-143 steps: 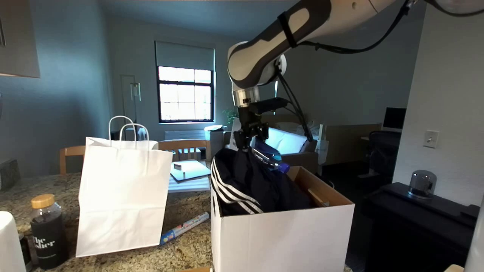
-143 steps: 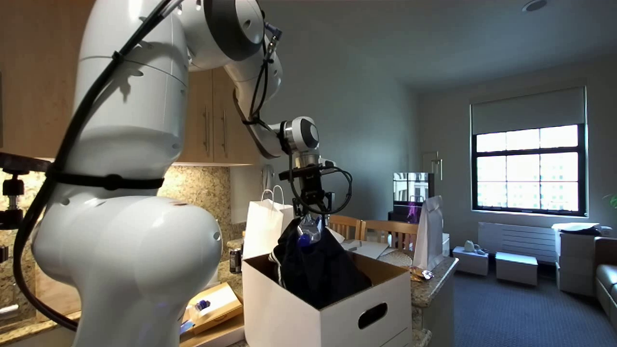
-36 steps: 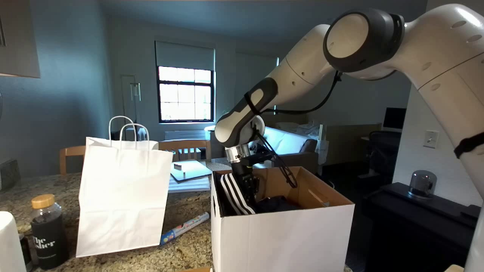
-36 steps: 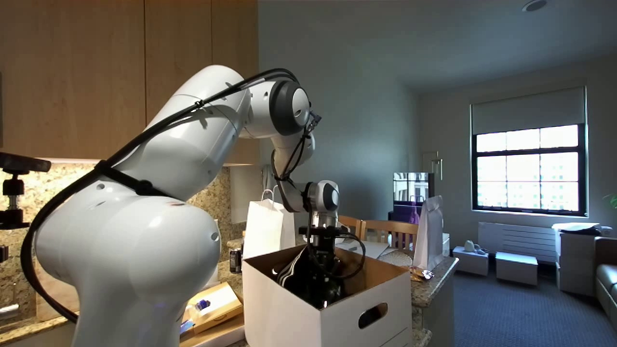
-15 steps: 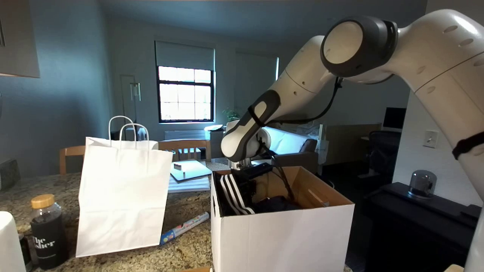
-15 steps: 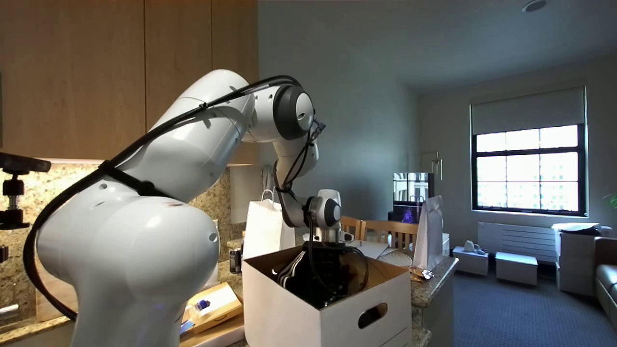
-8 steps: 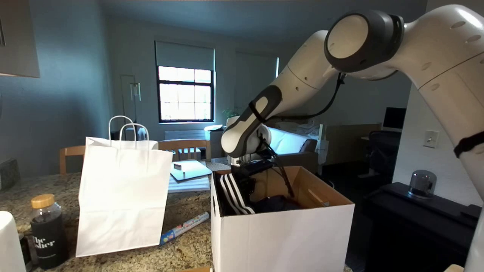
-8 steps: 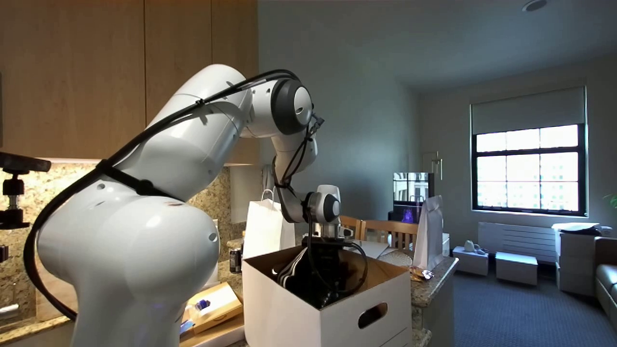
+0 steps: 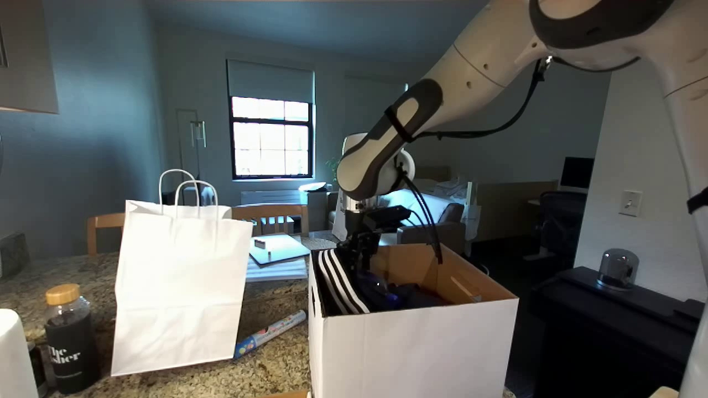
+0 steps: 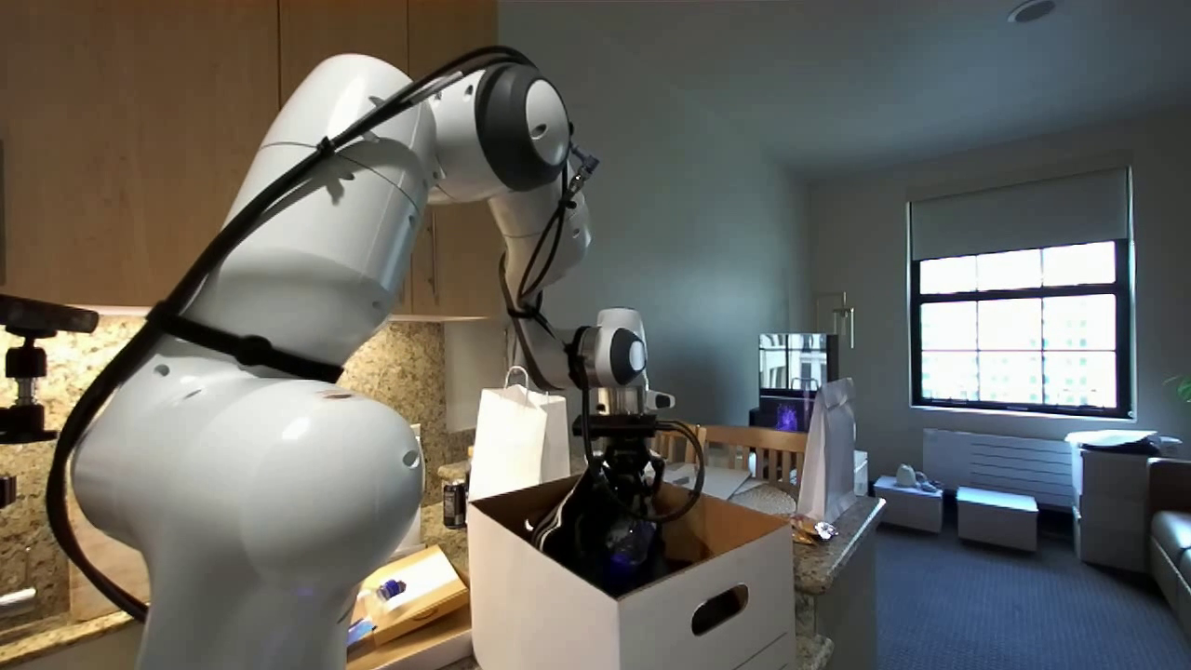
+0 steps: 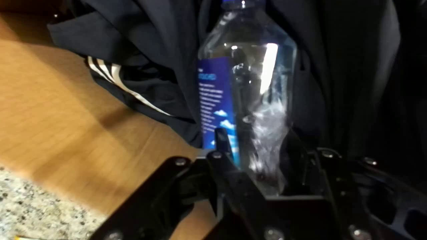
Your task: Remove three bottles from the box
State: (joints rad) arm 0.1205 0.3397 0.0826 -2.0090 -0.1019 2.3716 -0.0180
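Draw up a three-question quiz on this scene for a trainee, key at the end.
1. Multiple choice: what colour is the cap on the bottle held in the gripper? A) red B) blue C) white
2. True or false: the dark clothing in the box has white stripes.
3. Fill in: in an exterior view, the printed tube lies on the counter between the handled paper bag and the ____.

Key: 1 B; 2 true; 3 box.
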